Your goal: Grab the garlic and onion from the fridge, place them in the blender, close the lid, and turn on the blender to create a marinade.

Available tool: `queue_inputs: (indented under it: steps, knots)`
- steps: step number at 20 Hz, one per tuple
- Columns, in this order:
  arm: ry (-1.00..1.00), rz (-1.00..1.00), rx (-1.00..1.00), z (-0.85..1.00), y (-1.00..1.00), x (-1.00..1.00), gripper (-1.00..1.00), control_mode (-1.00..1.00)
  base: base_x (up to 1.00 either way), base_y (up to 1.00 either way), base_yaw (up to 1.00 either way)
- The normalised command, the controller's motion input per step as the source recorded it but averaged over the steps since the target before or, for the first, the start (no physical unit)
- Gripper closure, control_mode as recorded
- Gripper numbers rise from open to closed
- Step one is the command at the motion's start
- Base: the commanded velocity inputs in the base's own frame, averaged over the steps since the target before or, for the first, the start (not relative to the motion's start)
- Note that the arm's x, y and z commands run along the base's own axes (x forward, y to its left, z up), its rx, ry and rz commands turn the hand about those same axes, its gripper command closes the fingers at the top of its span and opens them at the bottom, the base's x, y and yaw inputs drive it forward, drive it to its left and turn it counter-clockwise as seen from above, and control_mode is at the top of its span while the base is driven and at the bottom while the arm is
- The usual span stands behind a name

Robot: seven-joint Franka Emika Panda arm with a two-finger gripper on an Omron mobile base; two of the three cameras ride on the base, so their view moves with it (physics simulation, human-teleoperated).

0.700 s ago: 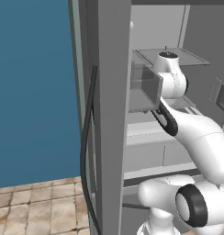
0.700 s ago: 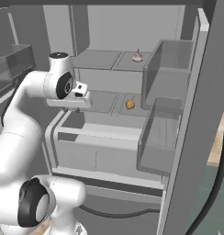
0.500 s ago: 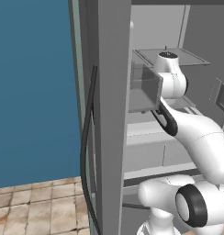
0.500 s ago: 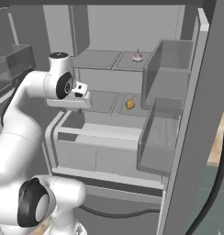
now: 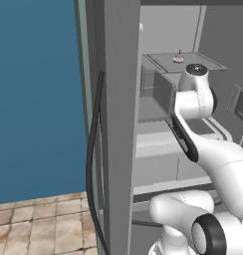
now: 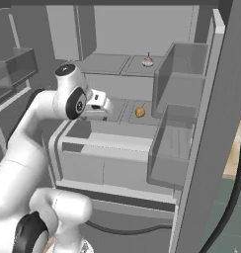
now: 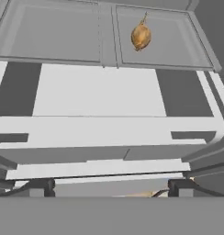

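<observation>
Golden-brown onion (image 7: pixel 141 36) with thin stem lies on right half of middle fridge (image 6: pixel 206 148) shelf; pale pinkish garlic (image 6: pixel 148 61) on shelf above. Gripper (image 7: pixel 111 186) jaws spread, empty.

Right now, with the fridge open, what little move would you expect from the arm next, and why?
Probably a short reach forward and to the right toward the onion. The pincer is open and holds nothing, and the onion lies free on the shelf ahead of it, up and right in the hand view. The garlic sits one shelf higher.
</observation>
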Motion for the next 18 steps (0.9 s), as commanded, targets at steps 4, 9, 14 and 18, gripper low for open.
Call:
queue_inputs:
  steps: [4, 9, 14, 18]
  knots:
    - [-0.02, -0.08, 0.00, -0.36, -0.94, 0.67, -1.00, -1.00, 0.00, 0.00, 0.00]
    - [-0.05, -0.01, 0.00, -0.08, -0.43, 0.76, -1.00, -1.00, 0.00, 0.00, 0.00]
    - [-0.04, 0.00, 0.00, -0.07, -0.02, 0.49, -1.00, -1.00, 0.00, 0.00, 0.00]
    - [0.05, 0.01, 0.01, -0.18, -0.07, 0.38, -1.00, -1.00, 0.00, 0.00, 0.00]
